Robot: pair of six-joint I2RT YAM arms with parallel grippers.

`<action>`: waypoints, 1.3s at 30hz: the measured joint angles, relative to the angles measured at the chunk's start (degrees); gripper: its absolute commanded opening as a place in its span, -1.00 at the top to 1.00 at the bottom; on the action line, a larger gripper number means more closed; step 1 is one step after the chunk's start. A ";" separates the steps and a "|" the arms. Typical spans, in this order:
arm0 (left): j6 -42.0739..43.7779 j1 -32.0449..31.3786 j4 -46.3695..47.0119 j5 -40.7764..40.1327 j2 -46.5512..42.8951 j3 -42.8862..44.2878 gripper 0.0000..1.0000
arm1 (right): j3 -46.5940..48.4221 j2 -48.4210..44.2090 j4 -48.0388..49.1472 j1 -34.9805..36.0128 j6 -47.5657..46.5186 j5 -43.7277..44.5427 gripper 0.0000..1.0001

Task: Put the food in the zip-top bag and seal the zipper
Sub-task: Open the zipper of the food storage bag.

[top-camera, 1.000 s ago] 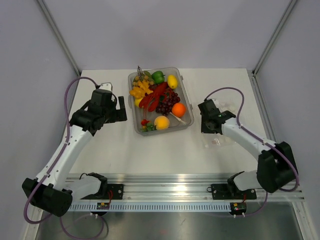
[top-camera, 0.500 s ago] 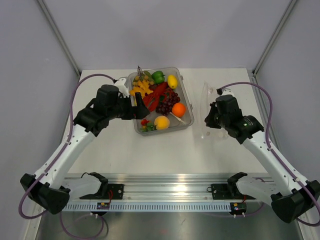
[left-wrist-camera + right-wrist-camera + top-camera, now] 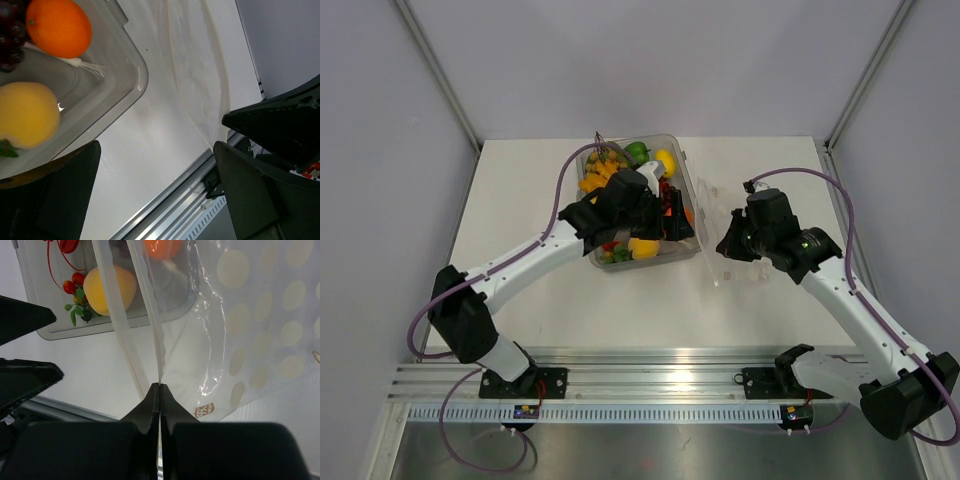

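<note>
Right wrist view: the small clear soft bag with white dots [image 3: 250, 330] is pinched at its narrow zipper strip [image 3: 148, 315] by the right hand [image 3: 159, 386], which is clamped on it. The bag is held up just beside the right edge of the clear hard tray [image 3: 140, 75], toward the right side of the white desk [image 3: 520, 200]. The left hand [image 3: 155, 200] is spread apart over the tray's near right corner. A round orange toy fruit [image 3: 59, 27] and a yellow one [image 3: 25, 115] are seen in the tray.
</note>
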 measured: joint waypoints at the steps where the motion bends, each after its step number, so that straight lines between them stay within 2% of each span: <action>1: -0.48 -0.52 0.57 0.00 0.74 0.09 -0.97 | 0.00 0.00 0.00 0.02 0.15 -0.26 1.00; 7: -2.40 -2.78 1.95 -1.64 4.42 1.01 -0.82 | -0.02 -0.02 -0.02 0.02 1.03 -1.53 1.00; 11: -2.91 -3.74 2.67 -2.73 6.64 2.23 -0.54 | -0.20 -0.22 0.04 0.02 1.90 -2.49 1.00; 12: -2.97 -3.98 2.86 -3.08 7.52 2.84 -0.31 | -0.24 -0.26 0.02 0.02 2.12 -2.91 1.00; 14: -3.32 -4.42 3.50 -3.58 9.40 4.00 -0.06 | -0.33 -0.42 0.02 0.02 2.54 -3.06 1.00; 15: -3.37 -4.59 3.72 -3.80 10.16 4.31 0.25 | -0.35 -0.48 0.02 0.02 2.62 -3.06 1.00; 19: -3.80 -4.81 4.07 -4.11 11.93 4.55 1.00 | -0.37 -1.16 0.00 0.02 3.23 -2.91 1.00; 22: -3.85 -4.79 4.42 -3.82 12.66 4.57 1.00 | -0.35 -1.70 -0.02 0.02 3.58 -2.78 1.00; 23: -3.96 -4.79 4.61 -3.61 12.83 4.57 1.00 | -0.35 -1.73 -0.04 0.02 3.58 -2.71 0.92; 24: -4.07 -4.79 4.74 -3.39 12.92 4.55 1.00 | -0.35 -1.68 -0.11 0.02 3.63 -2.45 0.45; 25: -4.13 -4.79 4.85 -3.04 12.96 4.55 1.00 | -0.35 -1.62 -0.13 0.02 4.04 -2.23 0.21; 28: -4.37 -4.79 5.44 -2.29 12.96 4.55 1.00 | -0.24 -1.01 -0.37 0.02 4.04 -0.70 -0.21; 32: -4.55 -4.79 5.73 -1.53 12.96 4.55 1.00 | 1.64 1.60 -1.44 0.02 3.58 1.68 -0.27; 39: -4.68 -4.79 6.01 -1.27 12.94 4.31 1.00 | 6.14 5.33 -1.92 1.33 2.82 4.37 -0.24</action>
